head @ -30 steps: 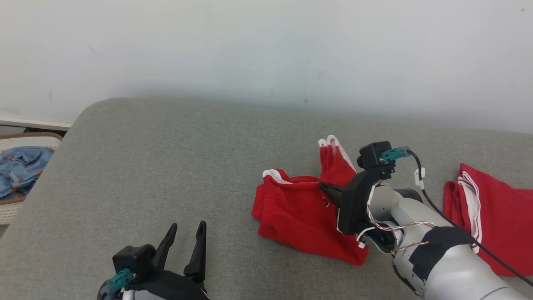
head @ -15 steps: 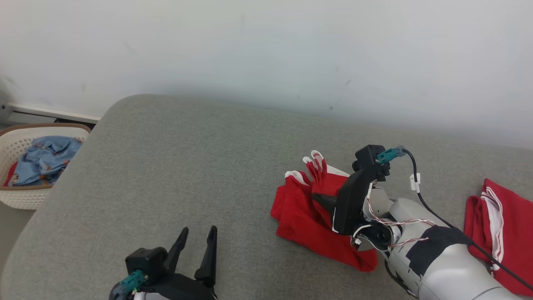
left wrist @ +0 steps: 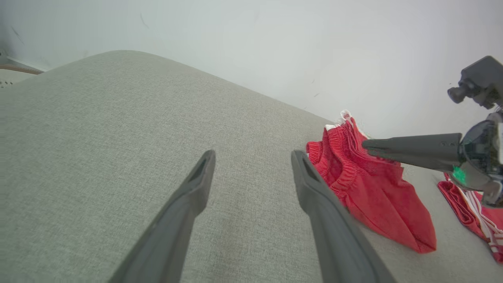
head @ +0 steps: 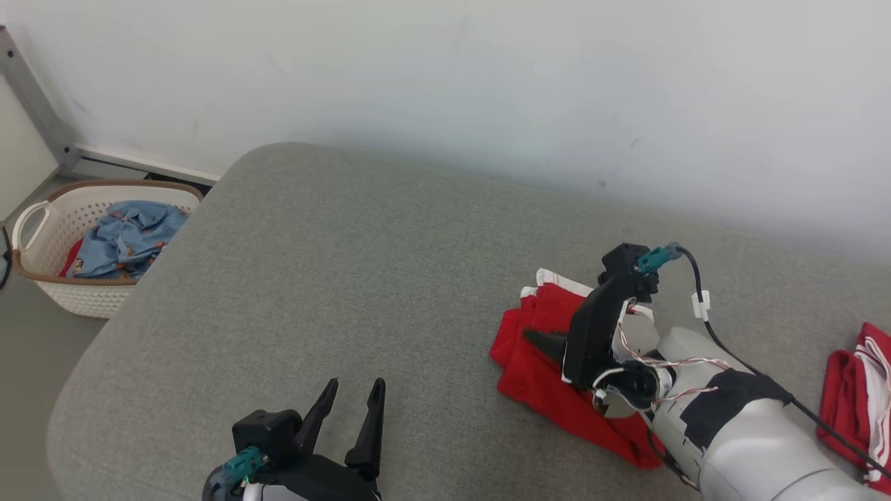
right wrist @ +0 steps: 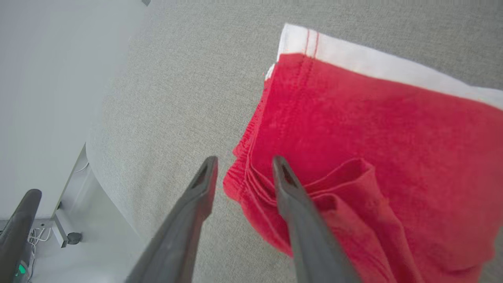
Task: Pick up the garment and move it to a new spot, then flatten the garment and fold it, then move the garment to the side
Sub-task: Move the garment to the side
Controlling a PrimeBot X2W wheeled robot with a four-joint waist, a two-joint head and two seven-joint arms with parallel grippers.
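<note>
1. Closest in, the left gripper [head: 356, 383] hovers over the grey cushion [head: 348, 243], its jaws spread wide with nothing between them.
2. The right gripper [right wrist: 244, 160] points down at the edge of the red garment [right wrist: 353, 129]. Its jaws stand partly apart and hold nothing.
3. Of its 2 fingers, 1 hangs over bare cushion just off the cloth and the other over the cloth's gathered edge. I cannot tell whether either touches.
4. The garment lies bunched in folds on the cushion, under and beyond the right jaws. A white band runs along the side farthest from them. It sits ahead of the left jaws and off to their right.
5. A 2nd red garment [head: 853, 396] with white stripes lies on the cushion behind the right arm, well apart from both sets of jaws.
6. Far beyond the left jaws and off to their left, a white basket [head: 69, 303] on the floor holds blue clothes [head: 125, 236].
7. A pale wall [head: 445, 69] stands behind it all.
</note>
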